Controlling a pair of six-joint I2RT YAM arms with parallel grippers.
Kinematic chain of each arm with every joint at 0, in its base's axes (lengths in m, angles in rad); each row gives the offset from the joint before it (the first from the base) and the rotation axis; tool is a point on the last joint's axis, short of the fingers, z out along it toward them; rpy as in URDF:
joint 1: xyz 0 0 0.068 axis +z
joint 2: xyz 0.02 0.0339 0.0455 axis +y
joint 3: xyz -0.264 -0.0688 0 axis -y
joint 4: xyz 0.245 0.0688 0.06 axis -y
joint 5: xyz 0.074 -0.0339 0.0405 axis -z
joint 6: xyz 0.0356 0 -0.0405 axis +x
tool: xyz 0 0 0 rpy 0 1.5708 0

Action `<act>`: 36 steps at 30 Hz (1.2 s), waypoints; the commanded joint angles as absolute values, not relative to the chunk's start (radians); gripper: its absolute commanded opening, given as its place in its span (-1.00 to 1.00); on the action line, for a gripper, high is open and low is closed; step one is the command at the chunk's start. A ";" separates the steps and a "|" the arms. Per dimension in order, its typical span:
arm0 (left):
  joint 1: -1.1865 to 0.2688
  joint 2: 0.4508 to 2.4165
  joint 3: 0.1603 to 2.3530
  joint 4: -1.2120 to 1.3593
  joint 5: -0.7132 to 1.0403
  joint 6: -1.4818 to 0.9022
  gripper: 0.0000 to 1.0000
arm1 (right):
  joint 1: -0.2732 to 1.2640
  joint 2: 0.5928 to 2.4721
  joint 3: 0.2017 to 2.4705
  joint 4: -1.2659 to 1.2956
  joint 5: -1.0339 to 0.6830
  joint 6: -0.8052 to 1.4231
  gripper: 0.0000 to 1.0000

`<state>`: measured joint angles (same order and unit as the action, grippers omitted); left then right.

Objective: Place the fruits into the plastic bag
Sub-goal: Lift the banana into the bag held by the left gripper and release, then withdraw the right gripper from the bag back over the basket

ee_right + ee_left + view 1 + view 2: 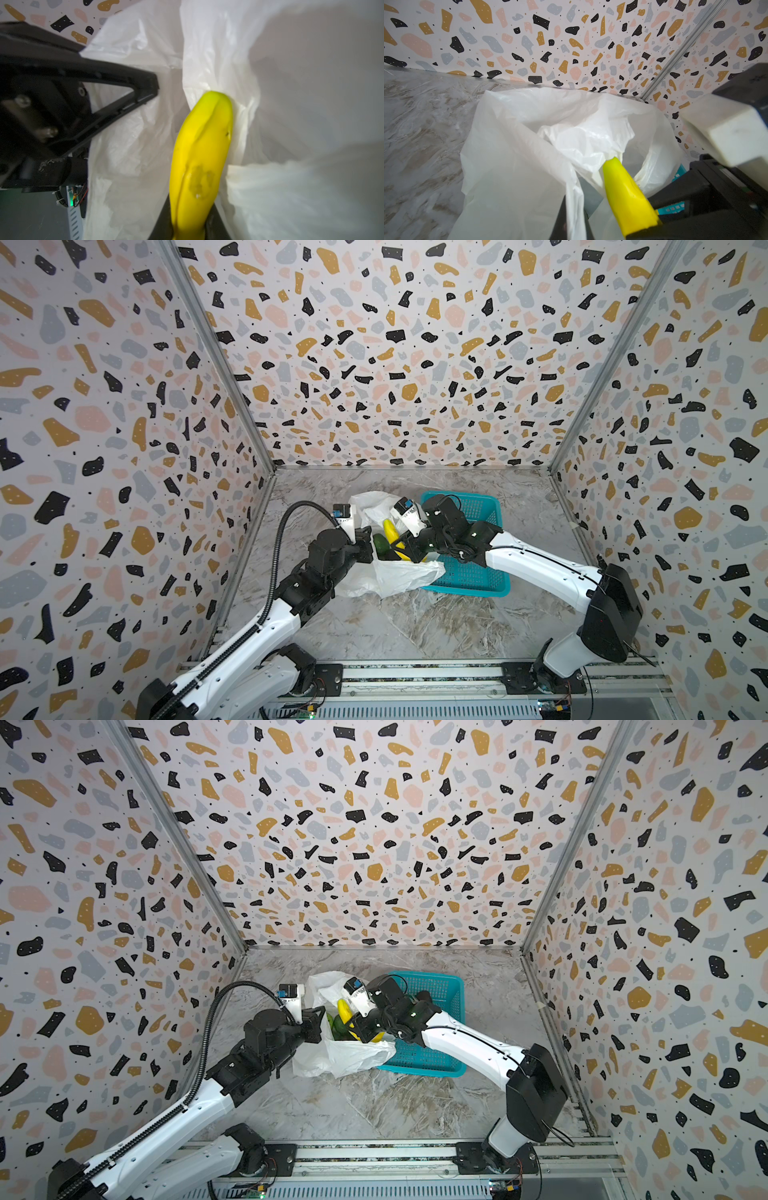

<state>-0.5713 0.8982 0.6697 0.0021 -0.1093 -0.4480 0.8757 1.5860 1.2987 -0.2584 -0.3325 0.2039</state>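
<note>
The white plastic bag [399, 576] lies crumpled beside the basket, its mouth held up. My left gripper [365, 545] is shut on the bag's rim, and the film runs between its fingers [576, 226]. My right gripper [409, 549] is shut on the yellow banana [390, 530], whose free end pokes into the bag's mouth. In the right wrist view the banana [201, 155] rises from between the dark fingers [190, 230], with bag film [291, 83] all around it. A dark green fruit [380, 545] sits inside the bag, next to the banana. Both top views show this: bag [345, 1060], banana [344, 1011], green fruit [338, 1027].
A teal mesh basket [478, 572] stands right of the bag, under my right arm, its near corner touching the bag. Patterned walls close in the marble table [415, 626] on three sides. The arms' mounting rail [415, 674] runs along the front edge.
</note>
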 commanded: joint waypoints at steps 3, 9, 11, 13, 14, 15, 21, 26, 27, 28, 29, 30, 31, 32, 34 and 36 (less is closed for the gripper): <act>-0.569 0.885 0.658 0.044 -0.098 -0.434 -1.00 | 0.893 1.625 1.335 -0.184 -0.412 0.218 -1.00; -0.568 0.869 0.657 0.036 -0.111 -0.434 -1.00 | 0.891 1.724 1.392 -0.142 -0.368 0.234 -0.98; -0.569 0.861 0.657 0.031 -0.121 -0.434 -1.00 | 0.884 1.740 1.406 -0.121 -0.357 0.241 -0.87; -0.568 0.857 0.657 0.028 -0.131 -0.436 -1.00 | 0.878 1.746 1.420 -0.104 -0.352 0.249 -0.46; -0.569 0.855 0.657 0.026 -0.136 -0.436 -1.00 | 0.876 1.742 1.429 -0.102 -0.343 0.253 -0.14; -0.569 0.855 0.658 0.024 -0.139 -0.436 -1.00 | 0.876 1.732 1.431 -0.100 -0.334 0.254 0.07; -0.569 0.859 0.657 0.019 -0.150 -0.437 -1.00 | 0.876 1.608 1.369 -0.084 -0.323 0.245 0.36; -0.568 0.862 0.654 0.016 -0.156 -0.435 -1.00 | 0.869 1.440 1.289 -0.096 -0.240 0.222 0.38; -0.568 0.864 0.654 0.017 -0.157 -0.436 -1.00 | 0.861 1.403 1.272 -0.102 -0.215 0.220 0.37; -0.568 0.863 0.652 0.016 -0.158 -0.436 -1.00 | 0.848 1.368 1.256 -0.107 -0.193 0.222 0.37; -0.569 0.863 0.652 0.017 -0.158 -0.437 -1.00 | 0.828 1.332 1.240 -0.116 -0.162 0.233 0.38; -0.569 0.863 0.651 0.018 -0.159 -0.438 -1.00 | 0.800 1.298 1.220 -0.125 -0.137 0.248 0.39; -0.569 0.863 0.651 0.017 -0.158 -0.440 -1.00 | 0.771 1.269 1.203 -0.134 -0.115 0.266 0.41; -0.568 0.864 0.650 0.017 -0.159 -0.439 -1.00 | 0.734 1.241 1.182 -0.143 -0.095 0.290 0.44; -0.569 0.864 0.648 0.019 -0.161 -0.440 -1.00 | 0.648 1.203 1.143 -0.165 -0.089 0.333 0.47; -0.568 0.865 0.647 0.023 -0.158 -0.442 -1.00 | 0.560 1.186 1.105 -0.190 -0.094 0.381 0.51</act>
<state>-0.5713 0.8684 0.6624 0.0006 -0.1417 -0.4484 0.6357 1.1961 1.1511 -0.1200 -0.1459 0.3042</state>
